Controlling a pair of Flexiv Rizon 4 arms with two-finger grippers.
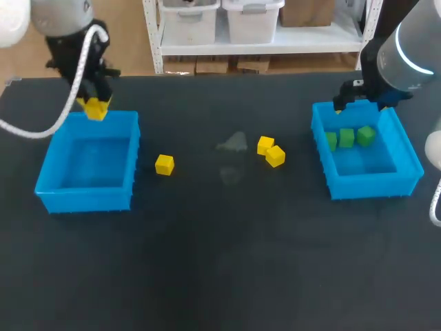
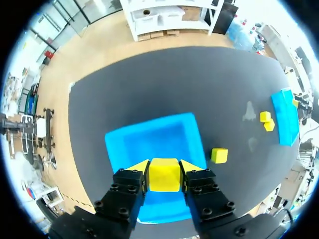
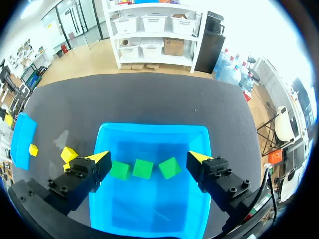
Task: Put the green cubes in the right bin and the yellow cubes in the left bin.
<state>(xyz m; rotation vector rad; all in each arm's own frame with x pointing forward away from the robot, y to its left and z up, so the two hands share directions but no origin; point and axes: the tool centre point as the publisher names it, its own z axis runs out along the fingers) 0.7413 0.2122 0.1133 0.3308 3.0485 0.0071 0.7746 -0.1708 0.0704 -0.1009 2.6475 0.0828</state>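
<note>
Our left gripper (image 2: pixel 164 167), clamped on a small yellow cube (image 2: pixel 164 175), hovers over the left blue plastic bin (image 2: pixel 149 135); next we should release. Our right gripper (image 3: pixel 148 159) gapes empty.

Open table (image 1: pixel 207 262) between left bin (image 1: pixel 86 200) and right bin (image 1: pixel 375 185), three yellow cubes (image 1: pixel 164 165) scattered

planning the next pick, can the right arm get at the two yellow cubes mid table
Probably yes: the right gripper hangs open and empty over the right bin, and the two yellow cubes lie on open table beside it, nothing between.
</note>
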